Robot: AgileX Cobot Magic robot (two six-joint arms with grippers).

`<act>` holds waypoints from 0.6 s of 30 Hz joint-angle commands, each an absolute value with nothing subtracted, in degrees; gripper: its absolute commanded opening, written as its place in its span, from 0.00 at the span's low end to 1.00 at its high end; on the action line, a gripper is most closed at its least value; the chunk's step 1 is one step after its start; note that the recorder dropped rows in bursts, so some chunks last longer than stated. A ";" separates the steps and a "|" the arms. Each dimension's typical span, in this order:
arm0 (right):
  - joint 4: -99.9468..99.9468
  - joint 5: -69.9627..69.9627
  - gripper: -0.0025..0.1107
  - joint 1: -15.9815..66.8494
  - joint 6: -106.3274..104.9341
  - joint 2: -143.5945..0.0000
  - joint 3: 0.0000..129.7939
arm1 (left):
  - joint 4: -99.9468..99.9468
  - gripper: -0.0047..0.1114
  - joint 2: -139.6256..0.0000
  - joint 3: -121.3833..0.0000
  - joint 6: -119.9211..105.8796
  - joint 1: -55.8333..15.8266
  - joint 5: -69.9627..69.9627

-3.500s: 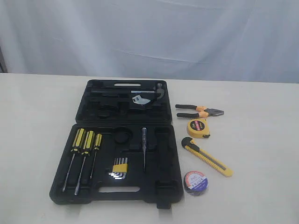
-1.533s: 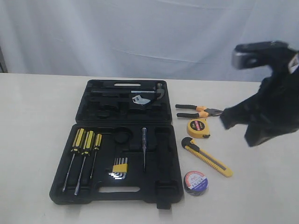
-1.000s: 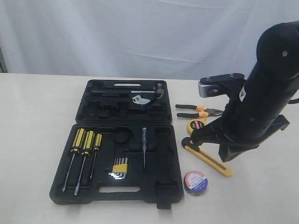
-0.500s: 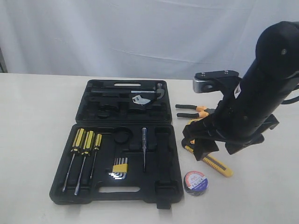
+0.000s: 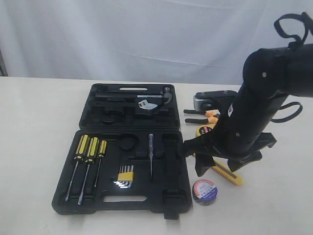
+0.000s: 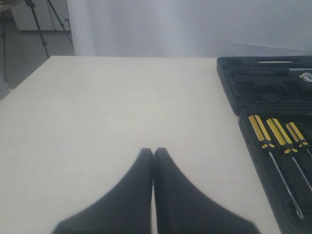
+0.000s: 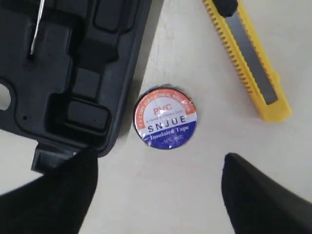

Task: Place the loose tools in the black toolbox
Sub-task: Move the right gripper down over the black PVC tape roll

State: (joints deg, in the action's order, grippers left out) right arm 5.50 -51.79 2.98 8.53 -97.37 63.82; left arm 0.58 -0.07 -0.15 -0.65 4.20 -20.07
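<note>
The black toolbox (image 5: 166, 192) lies open on the table. To its right lie the loose tools. The black tape roll (image 5: 204, 191) with a red-white-blue label sits nearest the front. The yellow utility knife (image 5: 230, 176), the tape measure (image 5: 204, 130) and the pliers (image 5: 198, 114) are partly hidden behind my right arm. My right gripper (image 5: 218, 165) hangs open above the table. In the right wrist view the tape roll (image 7: 165, 118) lies just ahead of the open right gripper (image 7: 160, 158), beside the knife (image 7: 253, 68) and the toolbox (image 7: 97, 58) corner. My left gripper (image 6: 153, 151) is shut and holds nothing.
Three yellow-and-black screwdrivers (image 5: 88, 152), a hex key set (image 5: 126, 176) and a tester pen (image 5: 150, 152) rest in the toolbox's near half. A hammer (image 5: 146, 97) lies in the far half. A white curtain hangs behind the table.
My right arm has swung in from the right and come down over the knife and tape roll. Its jaws have gone from shut to open.
</note>
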 commanded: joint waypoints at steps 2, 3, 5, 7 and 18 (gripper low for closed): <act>5.69 -48.54 0.62 3.00 9.65 -102.05 63.69 | 0.00 0.04 0.00 0.00 -0.41 3.93 -19.62; 5.69 -48.25 0.62 3.00 9.65 -102.56 63.69 | 0.00 0.04 0.00 0.00 -0.41 3.93 -19.62; 5.69 -47.80 0.62 3.00 9.31 -103.80 63.69 | 0.00 0.04 0.00 0.00 -0.41 3.93 -19.62; 5.69 -47.35 0.62 3.00 8.52 -104.65 63.55 | 0.00 0.04 0.00 0.00 -0.41 3.93 -19.62; 6.32 -43.31 0.62 3.00 4.44 -105.20 59.91 | 0.00 0.04 0.00 0.00 -0.41 3.93 -19.62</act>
State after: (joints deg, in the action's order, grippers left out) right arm 6.35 -43.87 2.98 5.53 -104.75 60.12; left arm 0.58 -0.07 -0.15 -0.65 4.20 -20.07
